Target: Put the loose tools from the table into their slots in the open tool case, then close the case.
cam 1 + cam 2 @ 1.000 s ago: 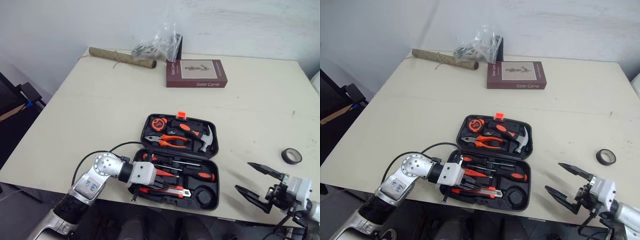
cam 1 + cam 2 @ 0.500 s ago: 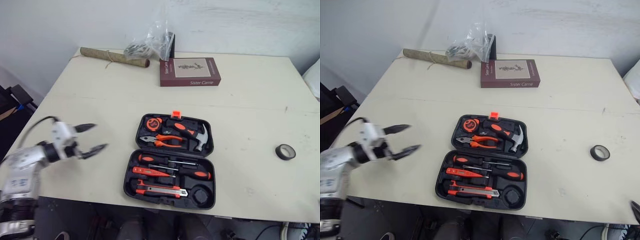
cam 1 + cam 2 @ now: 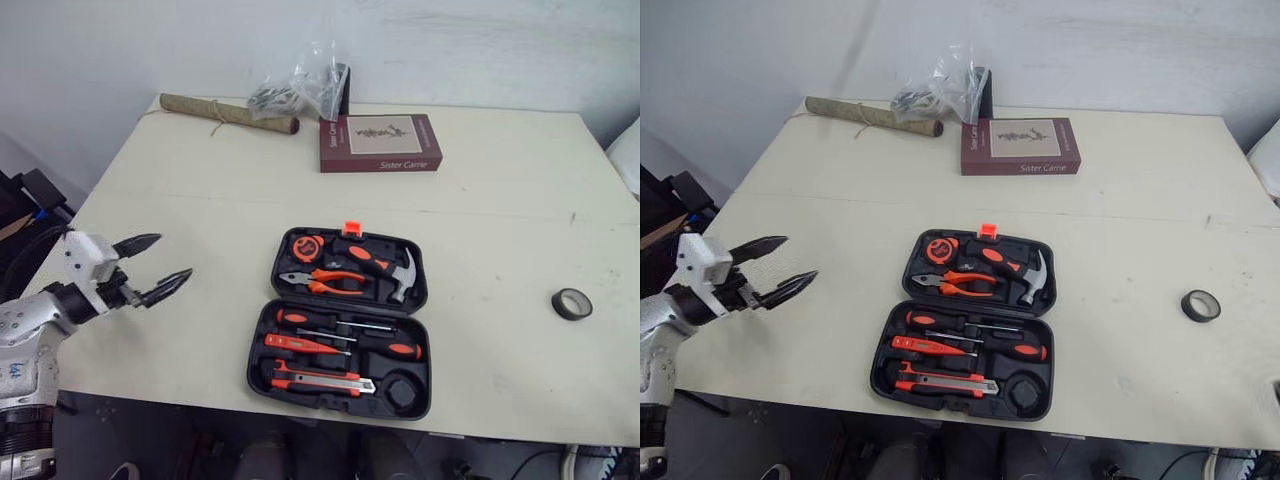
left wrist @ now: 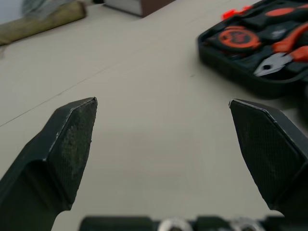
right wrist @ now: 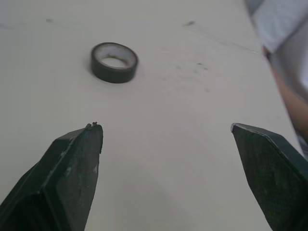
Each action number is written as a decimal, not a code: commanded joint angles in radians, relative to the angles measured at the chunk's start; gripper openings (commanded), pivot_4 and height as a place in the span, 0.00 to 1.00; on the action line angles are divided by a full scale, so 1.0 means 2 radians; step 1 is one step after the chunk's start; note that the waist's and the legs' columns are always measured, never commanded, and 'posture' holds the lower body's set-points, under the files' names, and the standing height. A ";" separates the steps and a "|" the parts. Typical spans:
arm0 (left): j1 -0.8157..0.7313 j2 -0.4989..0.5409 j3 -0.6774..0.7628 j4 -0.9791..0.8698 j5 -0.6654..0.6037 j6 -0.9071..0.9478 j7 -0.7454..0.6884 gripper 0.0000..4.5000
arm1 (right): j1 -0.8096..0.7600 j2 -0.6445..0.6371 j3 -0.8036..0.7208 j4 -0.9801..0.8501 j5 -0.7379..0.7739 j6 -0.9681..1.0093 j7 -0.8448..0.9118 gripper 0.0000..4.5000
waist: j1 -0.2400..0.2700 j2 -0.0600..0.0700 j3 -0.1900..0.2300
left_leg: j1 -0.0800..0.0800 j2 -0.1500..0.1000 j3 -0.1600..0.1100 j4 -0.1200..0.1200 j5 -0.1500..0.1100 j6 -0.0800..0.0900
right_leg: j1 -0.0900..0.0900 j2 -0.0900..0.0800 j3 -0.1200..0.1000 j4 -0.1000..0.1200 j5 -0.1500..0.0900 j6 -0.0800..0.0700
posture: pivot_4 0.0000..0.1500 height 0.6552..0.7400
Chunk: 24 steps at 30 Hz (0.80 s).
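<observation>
The open black tool case (image 3: pixel 268 362) lies near the table's front edge, at the middle. Its far half holds a tape measure (image 3: pixel 304 247), pliers (image 3: pixel 327 282) and a hammer (image 3: pixel 385 268). Its near half holds screwdrivers (image 3: pixel 340 333) and a utility knife (image 3: pixel 322 381), with one round slot bare. A roll of black tape (image 3: pixel 571 303) lies loose on the table to the right of the case. My left gripper (image 3: pixel 152 265) hovers open and empty over the table's left edge, well left of the case. My right gripper (image 5: pixel 166 132) is open and empty, with the tape roll (image 5: pixel 114 62) ahead of its fingers.
A maroon book (image 3: pixel 380 144) lies at the back middle. A rolled brown bundle (image 3: pixel 228 113) and a clear plastic bag (image 3: pixel 305 85) sit along the back edge. The beige table (image 3: pixel 500 200) is bare between case and book.
My left gripper let go inside the case, opened and pulled back to the table's left edge. The right arm dropped out of the head views. The camera shifted a little.
</observation>
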 commanded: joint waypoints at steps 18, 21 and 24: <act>-0.084 -0.049 -0.140 -0.221 -0.061 0.107 -0.041 0.99 | -0.311 -0.226 0.345 -0.060 -0.168 0.343 0.070 1.00 | 0.003 -0.004 0.003 | -0.003 0.000 0.000 0.004 0.003 -0.002 | -0.001 0.002 0.000 -0.001 0.001 0.002 | 1.00 1.00; -0.085 -0.050 -0.142 -0.230 -0.061 0.099 -0.043 0.99 | -0.367 -0.226 0.396 -0.031 -0.215 0.345 0.084 1.00 | 0.002 -0.004 0.003 | -0.004 0.000 0.000 0.004 0.003 -0.002 | -0.001 0.002 0.000 -0.001 0.001 0.002 | 1.00 1.00; -0.081 -0.047 -0.143 -0.241 -0.062 0.094 -0.048 0.99 | -0.420 -0.212 0.432 -0.002 -0.244 0.356 0.089 1.00 | 0.002 -0.003 0.003 | -0.005 0.000 0.000 0.006 0.002 -0.002 | -0.002 0.001 0.000 0.000 0.001 0.002 | 1.00 1.00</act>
